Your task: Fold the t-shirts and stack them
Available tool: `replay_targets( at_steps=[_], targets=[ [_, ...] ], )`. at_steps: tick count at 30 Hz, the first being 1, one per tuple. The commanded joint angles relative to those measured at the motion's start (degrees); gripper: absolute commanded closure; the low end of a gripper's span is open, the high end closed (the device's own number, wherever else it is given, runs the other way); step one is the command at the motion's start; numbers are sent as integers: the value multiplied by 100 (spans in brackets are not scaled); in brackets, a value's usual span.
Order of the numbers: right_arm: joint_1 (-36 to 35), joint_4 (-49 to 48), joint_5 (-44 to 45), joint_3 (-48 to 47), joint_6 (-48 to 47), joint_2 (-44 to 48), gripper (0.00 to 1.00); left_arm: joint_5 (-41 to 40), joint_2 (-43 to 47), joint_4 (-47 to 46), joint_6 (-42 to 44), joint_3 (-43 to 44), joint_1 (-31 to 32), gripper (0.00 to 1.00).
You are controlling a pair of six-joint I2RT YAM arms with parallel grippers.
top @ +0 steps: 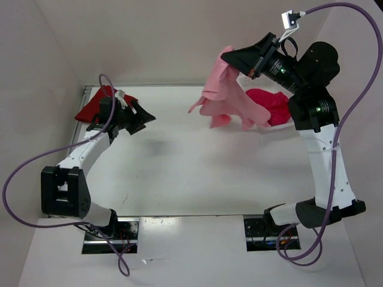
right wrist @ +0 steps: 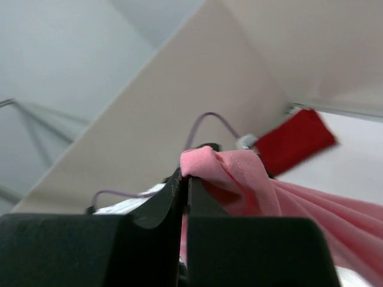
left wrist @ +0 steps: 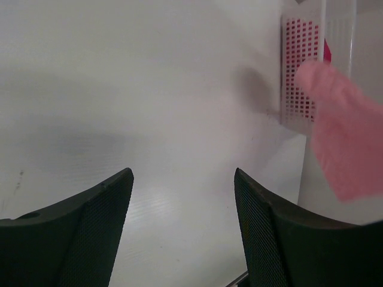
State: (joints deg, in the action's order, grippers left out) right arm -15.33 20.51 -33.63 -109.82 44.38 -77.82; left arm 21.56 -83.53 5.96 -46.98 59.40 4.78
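Observation:
My right gripper (top: 230, 57) is shut on the light pink t-shirt (top: 224, 95) and holds it high above the back of the table, the cloth hanging in folds. In the right wrist view the fingers (right wrist: 187, 173) pinch a bunched edge of the pink shirt (right wrist: 239, 173). The magenta-crimson shirt (top: 270, 104) lies crumpled at the back right, behind the pink one. The dark red shirt (top: 93, 109) lies at the back left corner and also shows in the right wrist view (right wrist: 296, 140). My left gripper (top: 140, 118) is open and empty beside the dark red shirt, above bare table (left wrist: 182, 173).
A white lattice basket (left wrist: 302, 66) stands at the back right with magenta showing through its holes. The hanging pink shirt (left wrist: 347, 137) shows in front of it. White walls close off the back and sides of the table (top: 179, 173).

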Motion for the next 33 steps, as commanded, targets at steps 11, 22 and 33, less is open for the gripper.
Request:
replay_targets(
  at_steps=[11,22,33],
  targets=[
    [-1139,-953,-444,82,450,-488,97,226,671,90,31,19,-1014,23],
    [-497,-857,505,1843,-96,-2306,99,-416,1066,784,998,-718,-856,23],
    [-557,250,2316,1294,-1141,-2064,55,-732,1383,1162,1148,-1228,-750,19]
  ],
)
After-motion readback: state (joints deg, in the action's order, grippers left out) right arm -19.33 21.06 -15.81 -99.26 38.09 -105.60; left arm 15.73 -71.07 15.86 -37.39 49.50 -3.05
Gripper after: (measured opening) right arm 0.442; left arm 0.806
